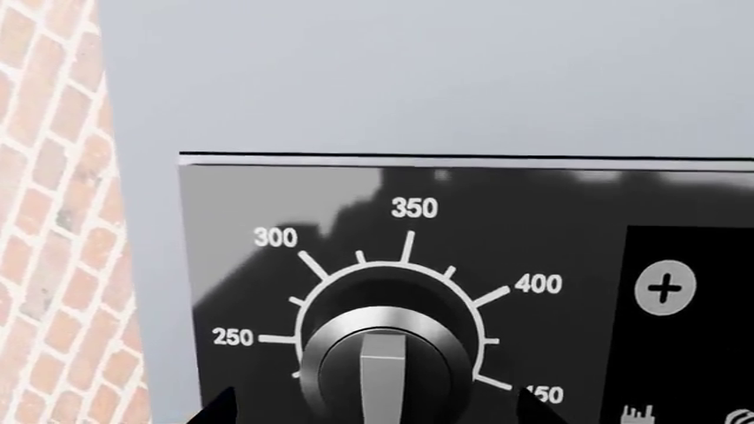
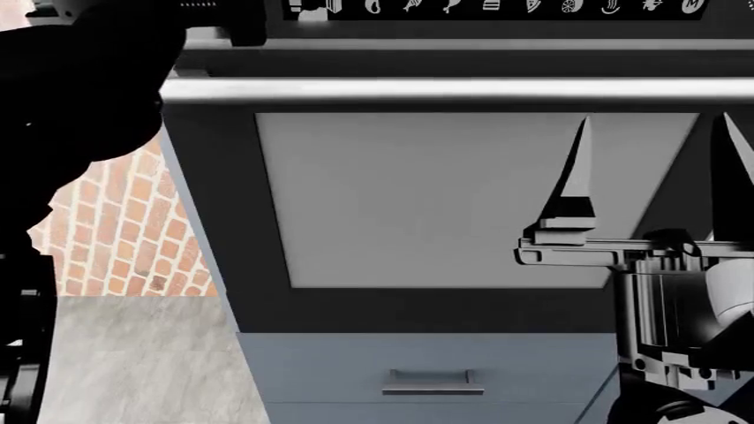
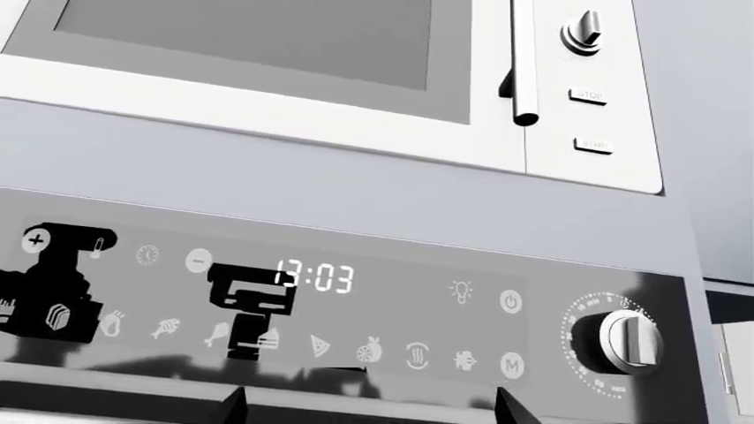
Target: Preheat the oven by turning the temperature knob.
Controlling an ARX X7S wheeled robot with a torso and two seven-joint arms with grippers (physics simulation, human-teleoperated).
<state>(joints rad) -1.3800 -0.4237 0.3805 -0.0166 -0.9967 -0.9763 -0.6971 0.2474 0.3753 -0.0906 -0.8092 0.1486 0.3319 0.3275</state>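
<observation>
Up close, our left wrist view alone shows the temperature knob (image 1: 387, 367): silver with a raised bar pointing straight up, ringed by white marks 250 through 450, at the left end of the oven's black panel (image 1: 554, 221). Dark fingertips of the left gripper (image 1: 374, 408) show on either side of the knob, spread apart and not touching it. A brick wall (image 1: 53, 221) lies just left of the panel edge.

From the head view we see the oven (image 2: 471, 199) straight ahead, its grey window under the long silver handle (image 2: 460, 88), icons along the top edge. Our left arm (image 2: 83, 79) rises at the upper left, its gripper out of frame there. Bare floor (image 2: 130, 362) lies open at lower left; a drawer (image 2: 430, 382) sits below the oven. The right gripper (image 2: 648, 168) stands at right, fingers upright and parted, holding nothing, apart from the glass.

Only the right wrist view shows the display (image 3: 313, 277) reading 13:03, a second knob (image 3: 627, 339) at the panel's right end, and a microwave (image 3: 353, 71) above.
</observation>
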